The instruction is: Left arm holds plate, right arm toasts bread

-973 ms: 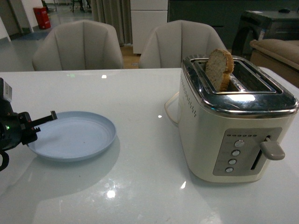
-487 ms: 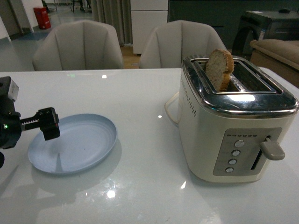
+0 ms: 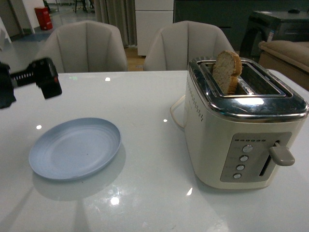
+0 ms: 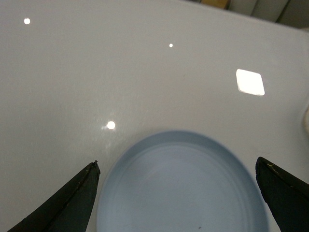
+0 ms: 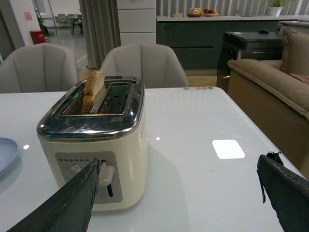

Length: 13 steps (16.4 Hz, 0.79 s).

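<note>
A: Status on toasting?

B: The bread (image 3: 227, 71) is being held upright in the left slot of the toaster (image 3: 241, 125), top half sticking out, pale. The lever (image 3: 281, 155) is being shown high on its track, so no cycle is being run.

A: Plate?

B: The plate (image 3: 75, 148) is lying flat on the table (image 3: 154, 203), at about 9 o'clock from the toaster, well apart. Nothing is being carried on it. It is not being held.

A: Left gripper?

B: The left gripper (image 4: 178, 193) is being hovered above the plate, at roughly 11 o'clock from it in the front view. Its jaws are being kept spread wide, nothing between them.

A: Right one?

B: The right gripper (image 5: 186, 198) is being kept in front of the toaster, apart from it, jaws likewise spread wide and empty.

A: So what's left?

B: Judged from this: bread loaded. Plate pickup and moving the bread onto the plate are not yet being done.
</note>
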{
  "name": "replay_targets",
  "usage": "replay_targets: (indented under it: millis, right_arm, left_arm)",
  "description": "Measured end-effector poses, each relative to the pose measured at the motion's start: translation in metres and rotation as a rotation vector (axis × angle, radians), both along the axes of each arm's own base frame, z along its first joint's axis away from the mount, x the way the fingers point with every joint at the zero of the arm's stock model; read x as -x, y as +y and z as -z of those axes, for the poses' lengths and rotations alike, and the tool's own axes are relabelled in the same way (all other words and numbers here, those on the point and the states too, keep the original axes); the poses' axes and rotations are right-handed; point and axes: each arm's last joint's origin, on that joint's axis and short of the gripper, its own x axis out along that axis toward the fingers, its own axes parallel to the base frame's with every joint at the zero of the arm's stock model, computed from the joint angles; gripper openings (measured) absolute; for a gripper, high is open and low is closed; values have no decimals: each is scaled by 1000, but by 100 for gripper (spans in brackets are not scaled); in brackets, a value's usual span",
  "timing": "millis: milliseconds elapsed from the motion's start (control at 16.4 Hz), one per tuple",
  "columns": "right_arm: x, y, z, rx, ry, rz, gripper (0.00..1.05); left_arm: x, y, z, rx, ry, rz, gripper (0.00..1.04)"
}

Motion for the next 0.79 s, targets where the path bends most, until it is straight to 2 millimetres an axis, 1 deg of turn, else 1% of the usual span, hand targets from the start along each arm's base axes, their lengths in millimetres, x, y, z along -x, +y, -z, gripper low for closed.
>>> replay_targets:
  millis: [243, 365, 426, 608, 791]
  right_arm:
    - [0, 0, 0, 0, 0, 0, 98]
    - [0, 0, 0, 0, 0, 0, 98]
    - [0, 0, 0, 0, 0, 0, 98]
    - [0, 0, 0, 0, 0, 0, 98]
    - [0, 0, 0, 0, 0, 0, 98]
  left_arm:
    - [6, -10, -38, 15, -107, 45, 98]
    - [7, -12, -46, 15, -131, 50, 98]
    - [9, -14, -53, 14, -155, 58, 98]
    - [13, -18, -68, 11, -200, 73, 98]
    - [21, -24, -88, 2, -263, 98, 98]
